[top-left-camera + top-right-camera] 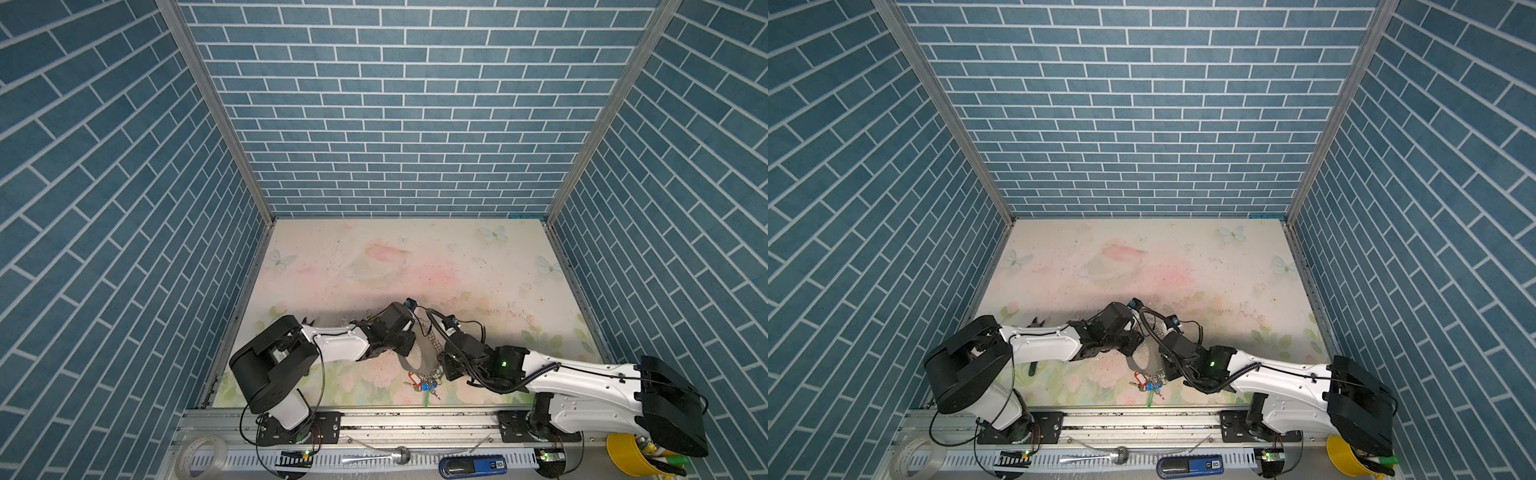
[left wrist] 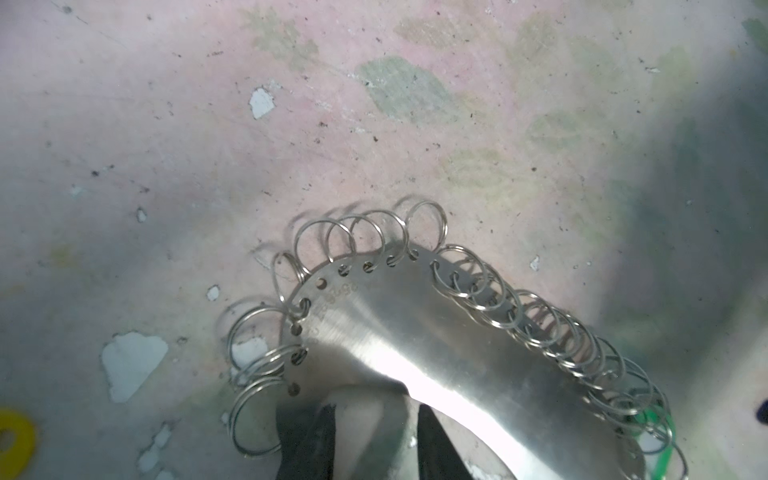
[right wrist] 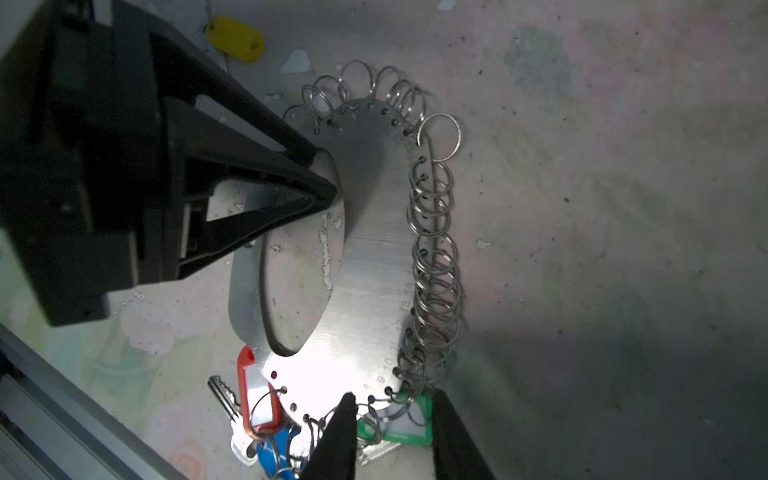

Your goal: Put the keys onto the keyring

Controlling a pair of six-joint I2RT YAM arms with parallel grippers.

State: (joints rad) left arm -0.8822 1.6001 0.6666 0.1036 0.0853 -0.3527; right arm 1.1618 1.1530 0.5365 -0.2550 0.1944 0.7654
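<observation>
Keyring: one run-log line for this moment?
left fingers: at keyring inner rim, grip unclear; right fingers: straddle green tag, grip unclear; keys: bunched at right fingers; yellow tag: apart from keyring

Tape roll (image 1: 196,452), spoon (image 1: 399,456), yellow cup (image 1: 620,454) sit well apart.

The counter (image 1: 415,257) is covered with a pale print of flowers and butterflies, worn and chipped in many spots. In the lower middle of both top views the keyring (image 1: 409,365) (image 1: 1138,366), a flat metal hoop edged with small rings, is seen on it. Just below, the keys (image 1: 424,384) are bunched with a red tag (image 3: 253,390), blue tag (image 3: 272,453) and green tag (image 3: 409,424). A yellow tag (image 3: 236,38) is laid apart, near the opposite end of the hoop.
</observation>
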